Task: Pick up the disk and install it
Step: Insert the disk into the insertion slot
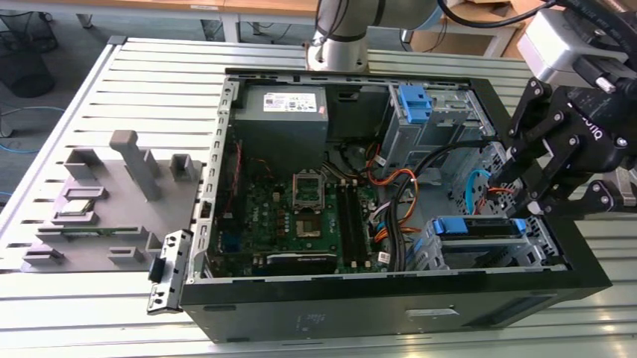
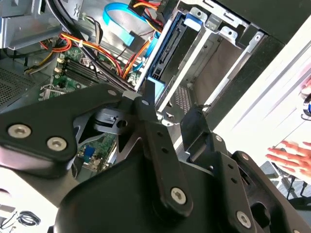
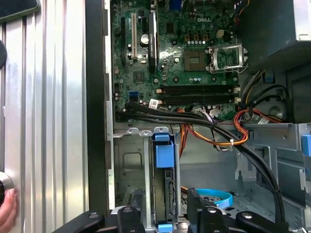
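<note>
The disk (image 1: 476, 227) stands on edge in the drive cage at the front right of the open computer case (image 1: 298, 317), its blue carrier frame on top. In the first wrist view the disk (image 3: 164, 158) sits between the cage's metal rails. My gripper (image 1: 523, 195) hovers just above the cage. Its jaws are spread to either side of the disk's end, and a gap shows on both sides. In both wrist views the gripper (image 3: 166, 206) (image 2: 170, 114) is open, and the black fingers (image 3: 137, 213) do not touch the disk (image 2: 167, 58).
Thick black cables (image 3: 204, 121) and orange wires (image 1: 383, 179) run beside the cage. A blue bracket (image 1: 413, 101) sits in the upper bay, near the power supply (image 1: 282, 112). A grey fixture tray (image 1: 100, 201) lies at the exterior view's left. A person's hand (image 2: 291, 153) is near the case.
</note>
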Tool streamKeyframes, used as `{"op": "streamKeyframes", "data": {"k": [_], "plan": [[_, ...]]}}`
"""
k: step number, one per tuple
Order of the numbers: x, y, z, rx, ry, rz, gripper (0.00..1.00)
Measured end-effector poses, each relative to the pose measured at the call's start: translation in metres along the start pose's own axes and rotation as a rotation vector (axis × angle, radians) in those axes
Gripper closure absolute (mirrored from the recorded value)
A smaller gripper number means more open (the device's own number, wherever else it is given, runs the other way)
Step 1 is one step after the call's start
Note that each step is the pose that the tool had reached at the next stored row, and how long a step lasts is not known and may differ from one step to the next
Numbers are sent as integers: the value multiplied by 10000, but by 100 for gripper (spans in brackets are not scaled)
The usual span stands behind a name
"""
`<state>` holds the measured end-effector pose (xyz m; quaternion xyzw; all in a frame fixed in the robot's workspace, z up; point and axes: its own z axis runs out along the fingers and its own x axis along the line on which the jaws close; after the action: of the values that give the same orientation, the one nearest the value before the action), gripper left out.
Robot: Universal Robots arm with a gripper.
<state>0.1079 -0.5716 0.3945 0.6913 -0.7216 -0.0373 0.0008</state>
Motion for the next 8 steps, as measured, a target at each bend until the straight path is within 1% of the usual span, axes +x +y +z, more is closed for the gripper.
{"op": "streamKeyframes", "data": {"k": [4,8], "plan": [[2,0,30,166,-9,-70,52],[4,2,63,289,-9,-180,52]]}}
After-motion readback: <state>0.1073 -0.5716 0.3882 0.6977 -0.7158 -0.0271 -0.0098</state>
